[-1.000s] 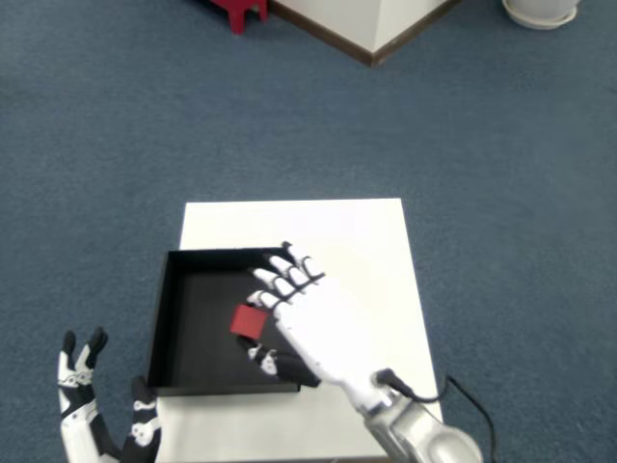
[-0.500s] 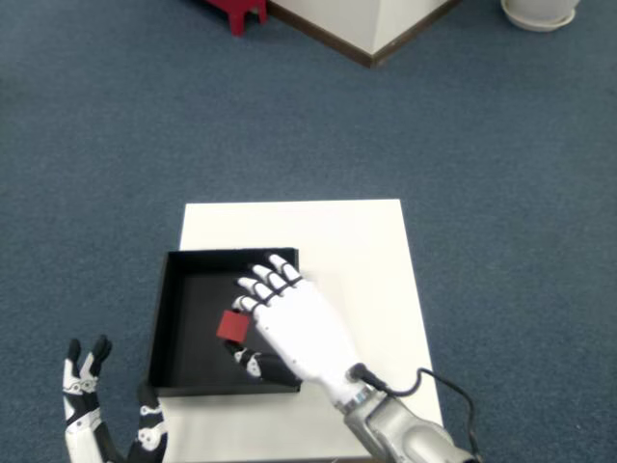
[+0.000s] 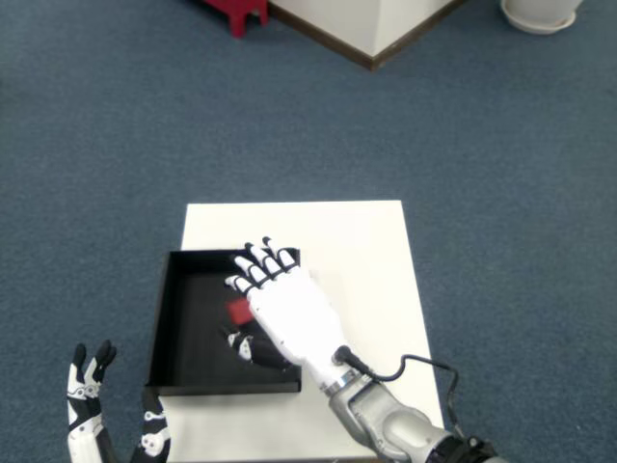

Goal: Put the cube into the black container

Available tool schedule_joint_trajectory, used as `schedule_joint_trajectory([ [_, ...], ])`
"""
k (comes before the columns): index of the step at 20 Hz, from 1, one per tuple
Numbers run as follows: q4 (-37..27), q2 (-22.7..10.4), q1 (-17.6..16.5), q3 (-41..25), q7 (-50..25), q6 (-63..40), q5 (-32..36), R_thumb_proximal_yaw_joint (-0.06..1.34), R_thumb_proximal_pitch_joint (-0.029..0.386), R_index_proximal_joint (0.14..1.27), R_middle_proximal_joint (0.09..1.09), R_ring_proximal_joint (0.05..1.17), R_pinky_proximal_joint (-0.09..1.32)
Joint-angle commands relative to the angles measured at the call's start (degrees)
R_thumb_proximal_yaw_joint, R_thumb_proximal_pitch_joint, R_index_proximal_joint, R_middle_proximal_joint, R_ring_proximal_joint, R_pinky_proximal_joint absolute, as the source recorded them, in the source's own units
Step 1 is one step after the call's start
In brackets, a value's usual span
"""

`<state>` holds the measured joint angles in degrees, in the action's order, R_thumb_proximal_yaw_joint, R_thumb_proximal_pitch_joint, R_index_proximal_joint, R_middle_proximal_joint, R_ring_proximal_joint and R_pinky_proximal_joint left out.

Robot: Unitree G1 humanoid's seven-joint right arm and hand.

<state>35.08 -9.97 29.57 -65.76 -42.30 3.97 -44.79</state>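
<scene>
Hovering over the black container (image 3: 170,318), the right hand (image 3: 284,311) reached from about five o'clock toward eleven, its four fingers (image 3: 258,265) straight and fanned over the tray's far rim, the thumb dropped low near the tray floor. The red cube (image 3: 238,311) showed at the hand's nine-o'clock edge, inside the container's walls and half hidden by the palm. Whether it was pinched against the thumb or already lying free on the floor, I could not tell — the palm covered the contact. By my reading the step in hand was the release, the task nearly done. The next move called for the thumb to come clear of the cube, then a lift straight up and back toward five o'clock — clear of the tray's near wall — without dragging the tray across the white bench (image 3: 357,241).
</scene>
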Motion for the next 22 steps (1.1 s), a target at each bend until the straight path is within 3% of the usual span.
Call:
schedule_joint_trajectory([
  [1,-2.29,0.10,4.05,-1.11,-3.15,1.32,2.29,0.64,0.105,0.55,0.24,0.18,0.01],
  [7,-3.46,-0.29,4.35,-3.26,-8.74,3.13,5.22,0.57,0.105,0.49,0.23,0.18,0.02],
  [12,-6.86,-3.24,-1.67,-1.47,-15.27,1.62,7.23,0.53,0.109,0.48,0.24,0.19,0.03],
  [14,-11.86,-6.37,-6.63,0.62,-20.05,-2.18,10.04,0.45,0.099,0.47,0.26,0.21,0.05],
  [17,-19.38,-14.26,-14.90,3.44,-27.07,-9.18,13.93,0.43,0.101,0.48,0.31,0.27,0.07],
  [20,-19.63,-21.24,-19.31,5.23,-31.31,-16.27,17.05,0.44,0.095,0.49,0.31,0.28,0.10],
  [22,-16.66,-24.13,-22.16,6.24,-35.37,-23.66,20.25,0.45,0.092,0.50,0.32,0.29,0.14],
])
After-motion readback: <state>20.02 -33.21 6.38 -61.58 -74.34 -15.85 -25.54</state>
